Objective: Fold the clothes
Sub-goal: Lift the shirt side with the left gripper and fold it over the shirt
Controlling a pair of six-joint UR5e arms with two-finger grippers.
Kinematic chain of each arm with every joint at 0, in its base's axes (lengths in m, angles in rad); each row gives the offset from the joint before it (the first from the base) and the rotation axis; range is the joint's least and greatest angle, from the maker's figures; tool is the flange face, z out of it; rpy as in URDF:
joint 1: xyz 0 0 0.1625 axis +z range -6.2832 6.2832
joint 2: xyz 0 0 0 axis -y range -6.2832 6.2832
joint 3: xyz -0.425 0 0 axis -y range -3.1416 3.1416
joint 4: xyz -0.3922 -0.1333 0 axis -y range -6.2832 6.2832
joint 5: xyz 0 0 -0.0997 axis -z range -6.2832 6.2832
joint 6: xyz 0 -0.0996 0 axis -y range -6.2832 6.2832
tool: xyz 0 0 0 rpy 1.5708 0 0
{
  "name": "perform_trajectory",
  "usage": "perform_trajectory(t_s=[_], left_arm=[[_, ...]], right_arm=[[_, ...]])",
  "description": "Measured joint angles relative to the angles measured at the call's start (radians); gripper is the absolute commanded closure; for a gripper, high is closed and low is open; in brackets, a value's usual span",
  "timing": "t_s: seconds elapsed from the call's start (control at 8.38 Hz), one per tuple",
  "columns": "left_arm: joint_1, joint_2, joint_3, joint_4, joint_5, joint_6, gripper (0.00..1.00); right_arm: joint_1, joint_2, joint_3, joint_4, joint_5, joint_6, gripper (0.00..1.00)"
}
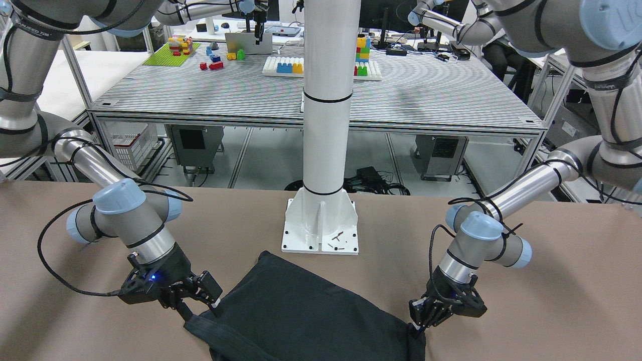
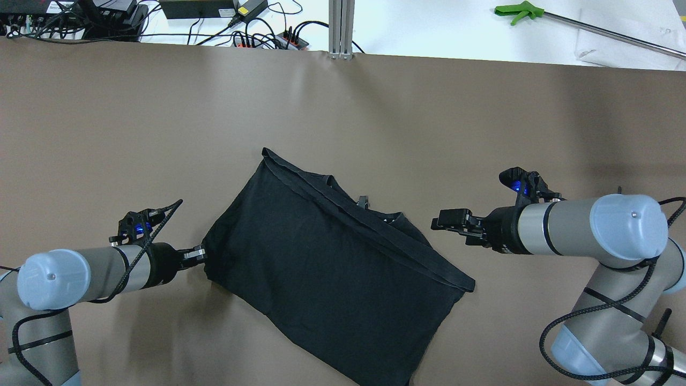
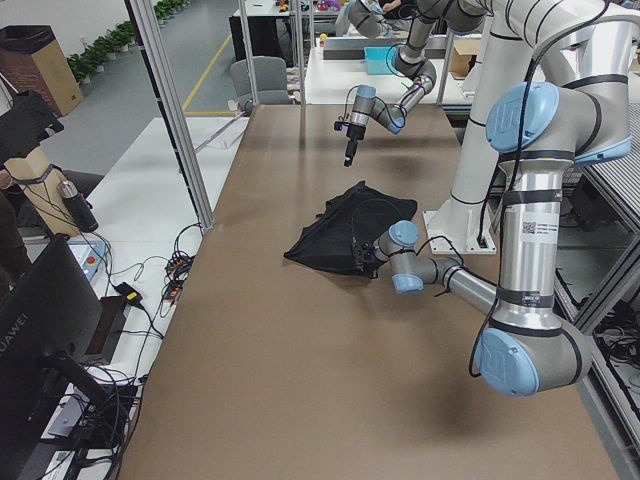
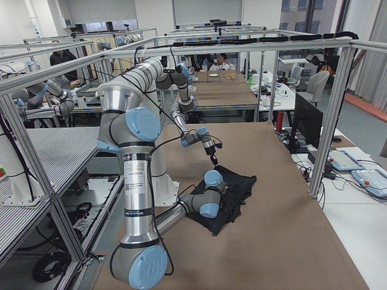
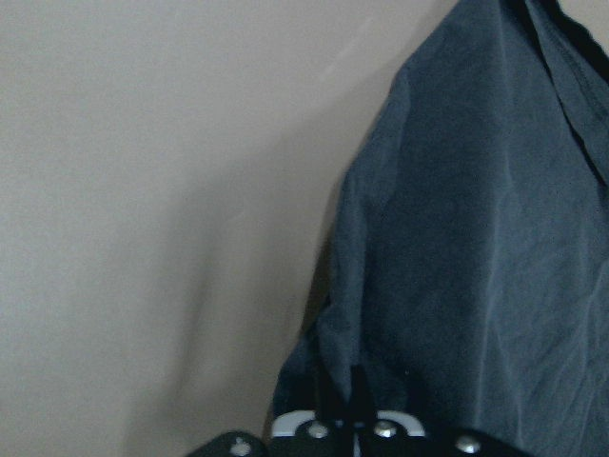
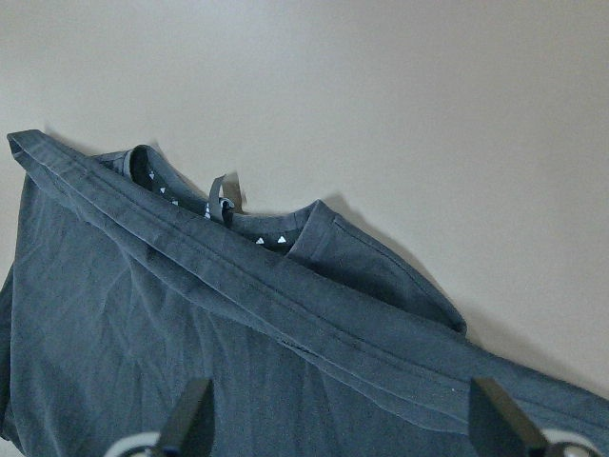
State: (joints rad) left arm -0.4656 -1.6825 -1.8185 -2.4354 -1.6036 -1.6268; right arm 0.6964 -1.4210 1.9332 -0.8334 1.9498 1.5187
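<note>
The left tool (image 2: 202, 254) is pinched closed on a corner of the black soft fabric garment (image 2: 321, 257), its fingers (image 5: 333, 395) nipping the cloth's edge. The right tool (image 2: 437, 221) is spread wide, its fingers (image 6: 190, 419) well apart and gripping nothing. It sits just beside the garment's opposite side, clear of it. The garment lies between the two tools on the brown bench (image 2: 161, 134). A hemmed band crosses it diagonally and the collar faces the right tool. The white pole base (image 1: 321, 225) stands near the garment, on the robot's side.
</note>
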Motion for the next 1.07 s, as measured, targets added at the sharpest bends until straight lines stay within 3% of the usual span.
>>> perform_trajectory(t_s=[0.36,0.6,1.07], left_arm=[[-0.038,-0.026,0.017,0.016,0.009,0.046,1.00],[-0.106,-0.122,0.098,0.022,0.018,0.072,1.00],[-0.272,-0.509,0.497,0.025,0.019,0.229,1.00]], right_arm=[[0.000,-0.002,0.000,0.000,0.000,0.000,0.06],[0.003,-0.005,0.000,0.001,0.000,0.000,0.06],[0.004,-0.024,0.009,0.009,-0.018,0.000,0.06]])
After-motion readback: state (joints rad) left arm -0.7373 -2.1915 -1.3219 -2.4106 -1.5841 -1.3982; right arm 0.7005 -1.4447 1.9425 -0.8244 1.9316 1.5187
